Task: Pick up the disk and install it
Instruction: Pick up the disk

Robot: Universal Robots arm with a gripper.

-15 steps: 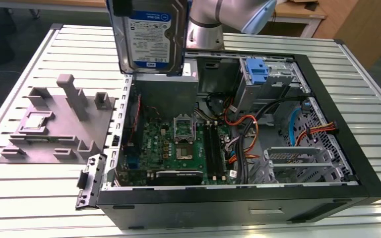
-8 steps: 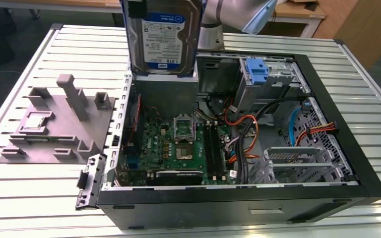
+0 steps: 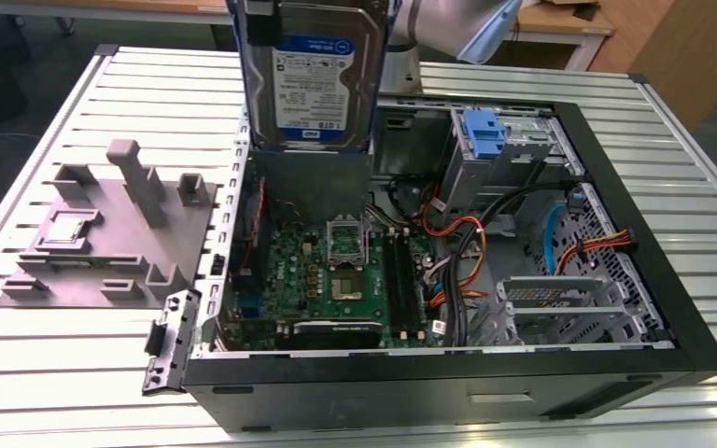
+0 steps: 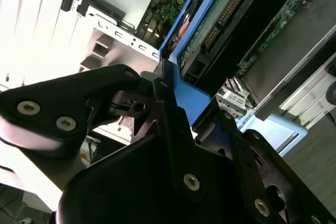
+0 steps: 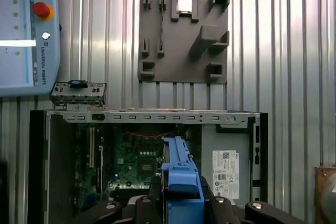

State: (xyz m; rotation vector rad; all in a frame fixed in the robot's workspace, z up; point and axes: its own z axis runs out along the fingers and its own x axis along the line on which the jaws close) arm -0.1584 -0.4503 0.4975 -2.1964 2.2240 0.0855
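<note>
Hard drive poised over an open computer: the flat rectangular silver disk [image 3: 315, 75], with a white and blue label and a blue plastic carrier frame [image 5: 181, 174] around its edges, is seen held upright in the air above the open black computer case [image 3: 396, 401]. In the exterior view its lower edge hangs over the far end of the case. The black end effector [image 5: 181, 202] is shown clamped narrowly on the disk, with its black fingers [image 4: 173, 124] pressed against the blue frame in both wrist views. The green circuit-board underside of the disk [image 4: 220, 19] is turned towards the second wrist view. Below the disk the green motherboard [image 3: 333, 271] is exposed, and orange and black cables [image 3: 458, 285] are looped beside it. A bare blue plastic bracket [image 3: 484, 131] is seated at the grey metal drive cage [image 3: 533, 140], towards the exterior view's right. The case is laid on its side on a silver slatted metal worktop [image 3: 72, 355]. A grey plastic stand with upright posts [image 3: 122, 224] is set on the worktop just beside the case, on the exterior view's left and well apart from the disk. In the first wrist view a pale grey control tablet with a red button [image 5: 26, 30] is seen near a corner of the case. The light grey arm [image 3: 458, 28] is visible behind the disk in the exterior view
</note>
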